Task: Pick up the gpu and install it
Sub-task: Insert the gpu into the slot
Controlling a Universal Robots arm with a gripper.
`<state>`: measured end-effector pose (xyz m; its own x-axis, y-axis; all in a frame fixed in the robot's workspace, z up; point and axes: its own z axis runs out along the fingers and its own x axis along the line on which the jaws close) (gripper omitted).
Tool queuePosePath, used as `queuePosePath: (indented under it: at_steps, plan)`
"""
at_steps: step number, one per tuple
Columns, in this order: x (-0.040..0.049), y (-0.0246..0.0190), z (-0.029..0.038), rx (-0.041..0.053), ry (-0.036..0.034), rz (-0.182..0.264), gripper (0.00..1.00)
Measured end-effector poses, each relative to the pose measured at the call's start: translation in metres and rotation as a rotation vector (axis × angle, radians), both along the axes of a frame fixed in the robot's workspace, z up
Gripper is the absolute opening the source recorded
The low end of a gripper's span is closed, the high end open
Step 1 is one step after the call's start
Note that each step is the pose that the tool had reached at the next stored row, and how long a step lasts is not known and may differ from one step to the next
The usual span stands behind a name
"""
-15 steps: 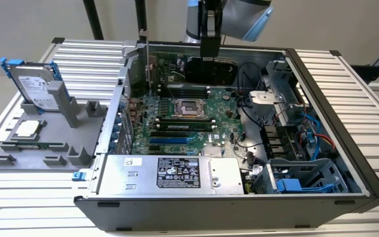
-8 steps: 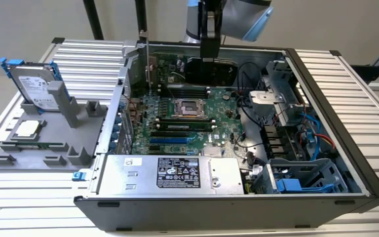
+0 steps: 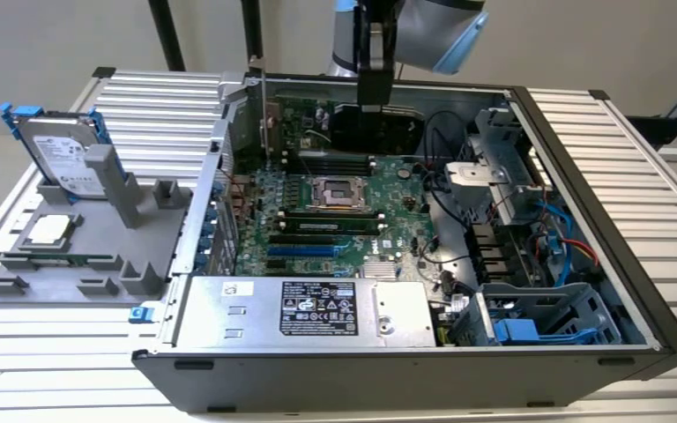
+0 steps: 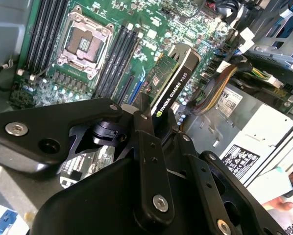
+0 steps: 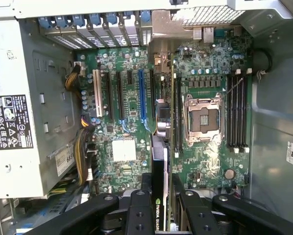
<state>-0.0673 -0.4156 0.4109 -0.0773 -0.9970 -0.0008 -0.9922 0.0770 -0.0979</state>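
Observation:
The gpu (image 3: 315, 119) hangs on edge from my gripper over the open computer case, above the motherboard (image 3: 315, 233). My gripper (image 3: 374, 110) comes down from above and is shut on its black cooler shroud. In the first wrist view the gpu (image 5: 159, 156) is seen edge-on between my two black fingers (image 5: 136, 205), over the board between the blue expansion slot (image 5: 142, 93) and the empty processor socket (image 5: 204, 117). In the second wrist view the gpu (image 4: 173, 81) reaches away from my gripper (image 4: 154, 117) toward the board. Its lower edge is clear of the slots.
A silver power supply (image 3: 303, 313) fills the case's near end. Drive cages and cables (image 3: 527, 264) crowd the exterior view's right side. Outside the case, a grey fixture (image 3: 92, 256) holds a hard drive with blue rails (image 3: 63, 159), a processor chip (image 3: 50, 231) and a memory stick (image 3: 56, 260).

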Motion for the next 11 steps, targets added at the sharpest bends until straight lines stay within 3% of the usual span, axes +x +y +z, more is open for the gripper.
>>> queuePosePath:
  at_steps: [11]
  plan:
    - [0.0,0.0,-0.0026,-0.0037,0.0,0.0,0.0]
